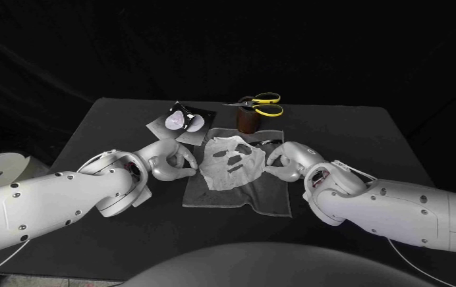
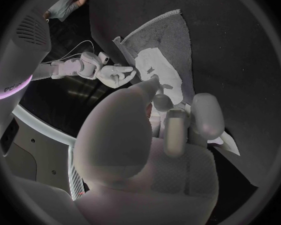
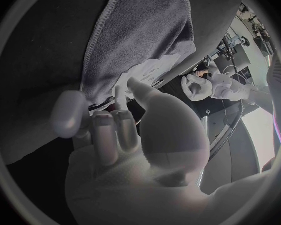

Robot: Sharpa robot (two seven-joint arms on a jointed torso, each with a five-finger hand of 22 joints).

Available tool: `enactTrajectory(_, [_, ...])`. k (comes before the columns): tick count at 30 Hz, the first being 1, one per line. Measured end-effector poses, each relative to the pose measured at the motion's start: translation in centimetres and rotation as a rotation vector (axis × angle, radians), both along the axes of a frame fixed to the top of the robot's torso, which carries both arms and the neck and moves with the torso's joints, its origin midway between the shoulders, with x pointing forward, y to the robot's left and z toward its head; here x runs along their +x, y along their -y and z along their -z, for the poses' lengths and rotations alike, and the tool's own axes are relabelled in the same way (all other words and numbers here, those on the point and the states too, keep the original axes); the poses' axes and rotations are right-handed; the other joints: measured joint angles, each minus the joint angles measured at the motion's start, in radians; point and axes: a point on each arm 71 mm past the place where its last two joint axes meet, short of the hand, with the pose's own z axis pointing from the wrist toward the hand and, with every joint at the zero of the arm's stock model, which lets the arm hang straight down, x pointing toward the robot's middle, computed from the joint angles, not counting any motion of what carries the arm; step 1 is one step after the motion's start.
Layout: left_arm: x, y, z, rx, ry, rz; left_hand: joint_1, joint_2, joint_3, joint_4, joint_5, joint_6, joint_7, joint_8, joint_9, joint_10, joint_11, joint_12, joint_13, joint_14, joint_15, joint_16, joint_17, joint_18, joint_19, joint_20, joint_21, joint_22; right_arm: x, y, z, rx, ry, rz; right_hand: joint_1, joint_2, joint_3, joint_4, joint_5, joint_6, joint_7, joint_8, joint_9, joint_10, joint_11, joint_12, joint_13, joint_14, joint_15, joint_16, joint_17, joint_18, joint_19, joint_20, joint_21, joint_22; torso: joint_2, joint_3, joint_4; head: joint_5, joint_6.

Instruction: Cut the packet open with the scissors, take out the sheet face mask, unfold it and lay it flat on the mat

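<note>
The white sheet mask (image 1: pixel 231 162) lies unfolded, face shape up, on the grey mat (image 1: pixel 238 198) at the table's middle. My left hand (image 1: pixel 169 160) sits just off the mat's left edge with its fingers curled in and nothing in them. My right hand (image 1: pixel 285 162) sits at the mat's right edge, fingers curled, its tips close by the mask's rim. The left wrist view shows the mask (image 2: pixel 156 67) on the mat (image 2: pixel 168 35) beyond my left hand (image 2: pixel 172 130). Past my right hand (image 3: pixel 128 130), the right wrist view shows the mask (image 3: pixel 156 67).
The cut packet (image 1: pixel 180 121) lies behind the mat to the left. Yellow-handled scissors (image 1: pixel 258 104) rest at the back, on top of a brown holder (image 1: pixel 248 122). Bare black table (image 1: pixel 361 135) stretches to the right and front.
</note>
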Motion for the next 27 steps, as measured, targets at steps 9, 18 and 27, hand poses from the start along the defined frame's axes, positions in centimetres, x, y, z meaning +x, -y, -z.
enactTrajectory(9, [0.0,0.0,0.0,-0.001,-0.007,0.001,0.000,0.000,0.000,0.000,0.000,0.000,0.000,0.000,0.000,0.005,-0.002,0.005,0.011,0.000,0.000,0.000,0.000,0.000,0.000,0.000,0.000,0.000,-0.3,-1.0,0.6,-0.013,-0.005,-0.035,0.017,-0.017,-0.019,-0.006,0.000,-0.002,0.002,-0.011,-0.005,0.000,0.000,-0.010,0.000,0.000,0.000,-0.002,0.001,0.000,0.000,0.000,-0.008,-0.001,0.000,0.0005,0.0004,0.002,0.000])
enactTrajectory(18, [-0.1,-0.1,0.1,-0.004,-0.013,-0.002,0.000,0.000,0.000,0.000,0.000,0.000,0.000,0.000,-0.001,0.013,-0.002,0.013,0.022,0.000,0.000,-0.001,0.000,0.000,0.000,0.000,0.000,-0.002,-0.1,-0.9,1.1,-0.041,-0.015,-0.047,0.021,-0.021,-0.030,0.000,0.000,-0.007,0.007,-0.016,-0.008,-0.002,-0.001,-0.016,-0.001,0.000,0.000,0.000,0.000,0.000,0.000,0.000,-0.016,0.000,0.000,0.0005,-0.0003,0.002,0.000])
enactTrajectory(27, [-0.1,-0.1,0.1,-0.007,-0.018,-0.004,0.000,0.000,0.000,0.000,0.000,0.000,0.000,0.000,-0.001,0.015,0.001,0.013,0.029,0.000,0.000,-0.001,0.000,0.000,0.000,0.000,0.000,-0.002,0.0,-0.9,1.2,-0.056,-0.002,-0.056,0.049,-0.011,-0.027,-0.003,0.000,-0.006,0.007,-0.020,-0.011,-0.002,-0.002,-0.018,0.000,0.000,0.000,0.000,0.000,0.000,0.000,0.000,-0.020,0.000,-0.001,0.0004,-0.0003,0.001,0.000])
